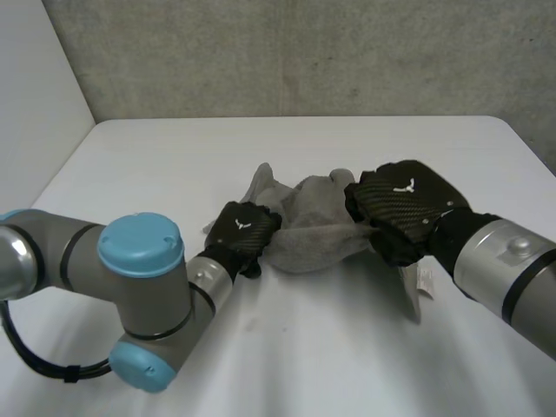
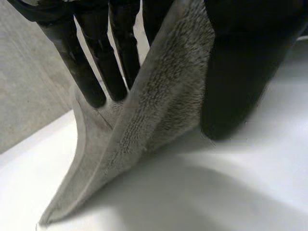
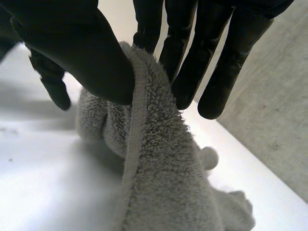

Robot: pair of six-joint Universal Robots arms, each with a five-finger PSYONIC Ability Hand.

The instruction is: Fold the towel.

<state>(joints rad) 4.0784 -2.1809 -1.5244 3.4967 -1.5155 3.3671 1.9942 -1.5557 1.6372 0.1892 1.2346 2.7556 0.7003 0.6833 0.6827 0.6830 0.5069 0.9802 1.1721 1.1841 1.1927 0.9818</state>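
Grey towel (image 1: 314, 234) bunched at the middle of the worktop (image 1: 174, 165). The left hand (image 1: 243, 230) pinches one end between thumb and straight fingers; the right hand (image 1: 404, 208) pinches the hemmed edge at the other end.

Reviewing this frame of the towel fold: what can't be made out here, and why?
Head view: the right hand and left hand cover the towel where they pinch it, hiding the grasped spots.
Head view: the towel is bunched, so its corners and layers are hidden in its own folds.
Left wrist view: the towel's held end is cut off by the frame edge.
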